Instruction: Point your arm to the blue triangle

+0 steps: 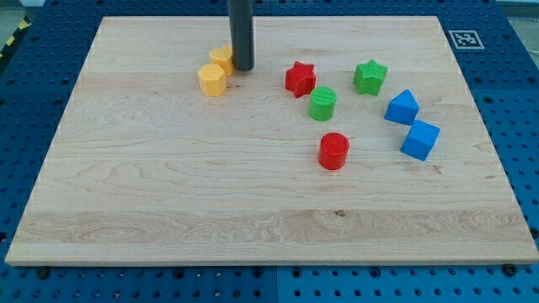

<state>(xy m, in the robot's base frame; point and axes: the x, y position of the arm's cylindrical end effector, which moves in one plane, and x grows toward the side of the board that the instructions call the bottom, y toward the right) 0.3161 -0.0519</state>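
The blue triangle (402, 108) looks like a small, stiff, light plastic block that would slide readily on the smooth wood if nudged. There is nothing to take hold of it with: the arm has no jaws, only a rod. Since the job is pointing, my guess is the tip should stop just short of the block's nearer, left-hand face rather than press on it, as a light piece like this would skate away at a touch.

It is bright blue with a peaked top and slanted faces, its edges crisp. Taking the red cylinder (333, 151) as landmark, the blue triangle lies up and to the view's right of it, near but apart. A second blue block (420, 140), blockier, sits right of the cylinder, just below the triangle. The green cylinder (322, 103) stands directly above the landmark, the red star (300, 79) and green star (370, 77) higher still.

My tip (242, 68) is well up and left of the red cylinder, beside two yellow blocks (216, 73), touching or nearly touching the upper one, far from the triangle across the table (168, 202).
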